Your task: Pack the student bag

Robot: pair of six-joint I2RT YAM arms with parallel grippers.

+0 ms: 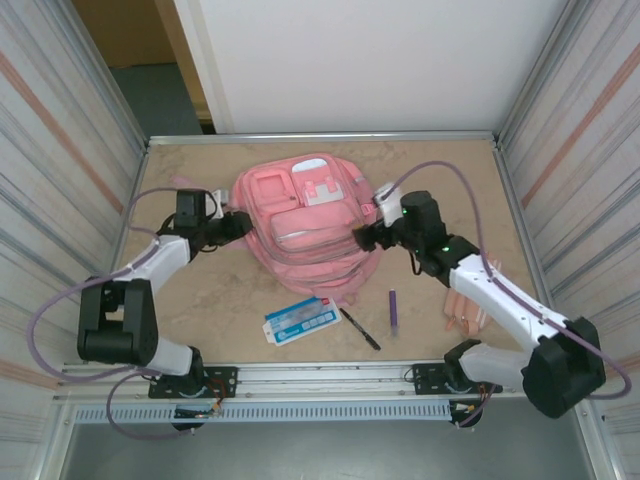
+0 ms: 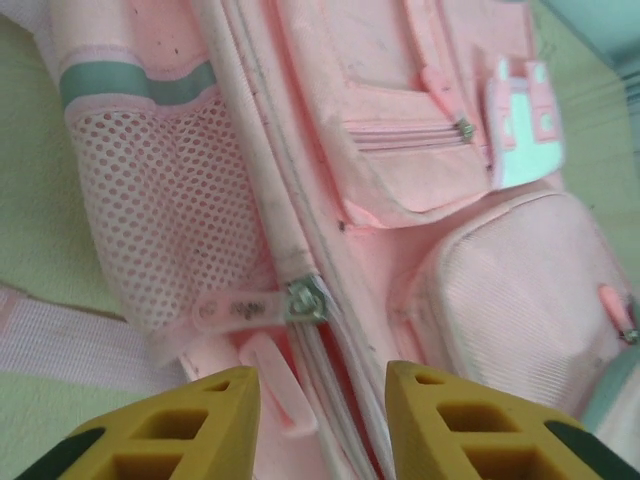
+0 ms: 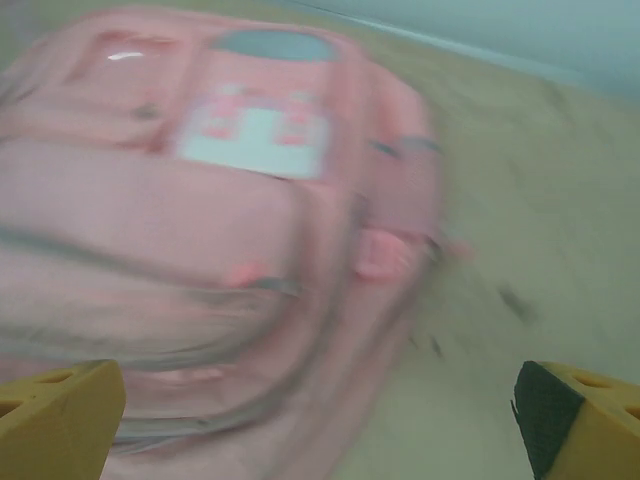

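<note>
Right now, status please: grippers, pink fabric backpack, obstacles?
Left gripper open near zipper pull. Right gripper open, empty. Pink fabric backpack flat. Black pen, purple pen, blue-white packet unpacked.

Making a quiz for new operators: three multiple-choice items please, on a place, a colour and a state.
1. The black pen lies: A on the student bag; B between the blue-and-white packet and the purple pen; C in a gripper.
2. The bag is: A pink; B green; C black.
3. The right gripper is: A shut on a strap; B open; C shut on a pen.
Key: B, it lies on the table between them; A, its fabric is pink; B, its jaws stand wide apart.
</note>
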